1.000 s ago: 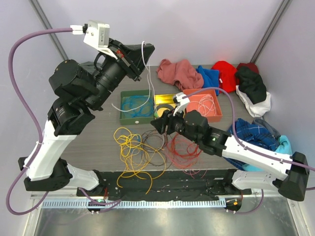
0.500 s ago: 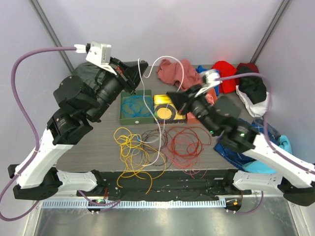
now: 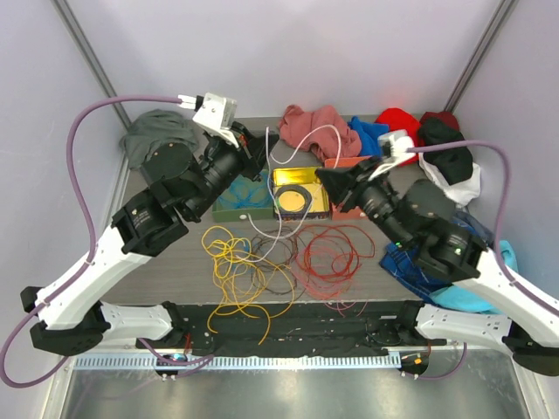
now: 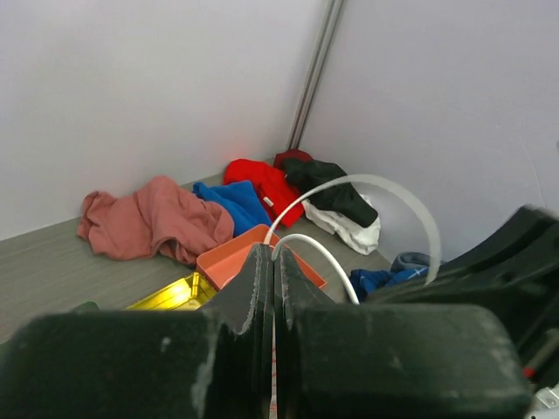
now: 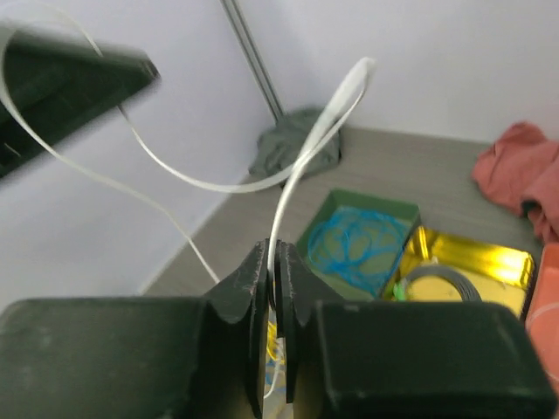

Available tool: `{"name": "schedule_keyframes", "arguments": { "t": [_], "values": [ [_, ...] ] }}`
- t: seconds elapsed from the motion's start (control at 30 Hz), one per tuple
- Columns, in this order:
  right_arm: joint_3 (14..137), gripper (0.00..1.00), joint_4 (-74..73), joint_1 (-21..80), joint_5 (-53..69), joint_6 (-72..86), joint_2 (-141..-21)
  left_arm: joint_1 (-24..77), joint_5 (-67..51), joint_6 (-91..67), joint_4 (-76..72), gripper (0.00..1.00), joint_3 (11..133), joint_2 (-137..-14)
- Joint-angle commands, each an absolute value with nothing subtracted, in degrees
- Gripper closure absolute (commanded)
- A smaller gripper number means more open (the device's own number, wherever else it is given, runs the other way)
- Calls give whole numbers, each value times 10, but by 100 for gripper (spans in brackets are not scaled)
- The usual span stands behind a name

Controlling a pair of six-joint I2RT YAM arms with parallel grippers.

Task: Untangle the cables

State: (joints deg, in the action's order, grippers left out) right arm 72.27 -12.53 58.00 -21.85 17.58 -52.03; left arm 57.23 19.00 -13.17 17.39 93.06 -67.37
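While the left tool [image 4: 272,262] & right tool [image 5: 278,260] each pinch the white cable [image 3: 307,131], it arcs btwn them, L-R. Its tail hangs to the tangle [image 3: 229,249] on the surface [image 3: 179,262], nearer the left tool.

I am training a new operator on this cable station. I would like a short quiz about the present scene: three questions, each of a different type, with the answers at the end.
1. True or false: the left claw and the right claw are both shut on the white cable.
2. Which one lies in the green tray? A: red cable. B: blue cable. C: orange cable.
3. Fill the gap: the black coiled ring lies in the ___ tray.

Key
1: true.
2: B.
3: yellow; it is the yellow tray.
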Motion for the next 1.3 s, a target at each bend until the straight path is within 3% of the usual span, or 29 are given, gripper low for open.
{"name": "schedule_keyframes", "arguments": {
  "t": [0.0, 0.17, 0.27, 0.63, 1.0, 1.07, 1.17, 1.2, 1.27],
  "values": [
    [673, 79, -120, 583, -184, 201, -512, 571, 167, -144, 136, 100, 934, -670],
    [656, 53, -94, 583, -164, 212, -515, 571, 113, -165, 139, 100, 954, -700],
    [647, 46, -86, 583, -145, 214, -514, 570, 98, -173, 142, 100, 958, -707],
    [611, 39, -76, 583, -122, 228, -529, 571, 72, -193, 136, 100, 980, -731],
    [603, 39, -9, 582, -128, 228, -581, 572, 35, -230, 134, 100, 992, -748],
    [598, 42, -4, 583, -147, 227, -585, 572, 31, -233, 134, 100, 990, -749],
    [592, 78, 13, 583, -183, 227, -580, 571, 29, -233, 133, 100, 977, -741],
    [591, 99, 11, 583, -194, 226, -577, 571, 34, -232, 133, 100, 970, -737],
    [595, 99, 4, 583, -220, 220, -560, 571, 47, -226, 131, 98, 947, -720]
  ]
}}
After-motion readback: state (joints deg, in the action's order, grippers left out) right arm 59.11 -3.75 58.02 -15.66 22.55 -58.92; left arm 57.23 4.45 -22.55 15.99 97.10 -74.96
